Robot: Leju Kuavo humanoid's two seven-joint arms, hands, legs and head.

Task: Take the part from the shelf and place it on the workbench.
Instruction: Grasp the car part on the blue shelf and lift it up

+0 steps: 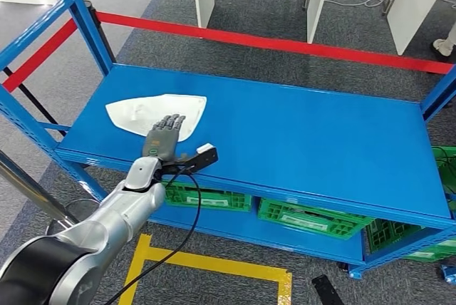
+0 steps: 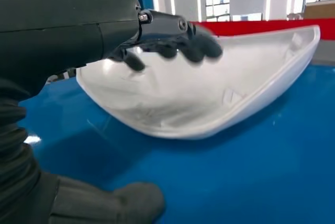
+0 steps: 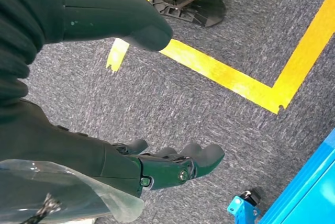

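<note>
part [image 2: 237, 82]: glossy white plastic | shelf [image 1: 323, 141]: smooth blue painted metal

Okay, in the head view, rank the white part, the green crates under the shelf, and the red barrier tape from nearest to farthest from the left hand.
1. White part: on the blue shelf, under the left hand's fingertips.
2. Green crates: lower level, below the hand.
3. Red barrier tape: beyond the shelf's back edge.

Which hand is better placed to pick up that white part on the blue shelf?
The left hand. It is stretched out over the near edge of the white part on the blue shelf, fingers apart. The right hand hangs open over the carpet, off the shelf.
</note>
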